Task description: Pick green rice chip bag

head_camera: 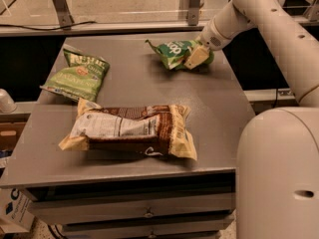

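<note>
The green rice chip bag [174, 53], puffy with white lettering and a crimped end pointing left, lies at the far right of the grey table [134, 88]. My gripper [198, 57] reaches in from the right and is shut on the bag's right end. One cream-coloured finger [195, 57] lies across the front of the bag; the other is hidden behind it. The bag still rests on or just above the table top.
A flatter yellow-green bag [77, 73] lies at the far left. A large brown-and-cream bag [132, 131] lies across the front middle. My white arm [269, 19] and base [279, 173] fill the right side. A rail [124, 26] runs behind the table.
</note>
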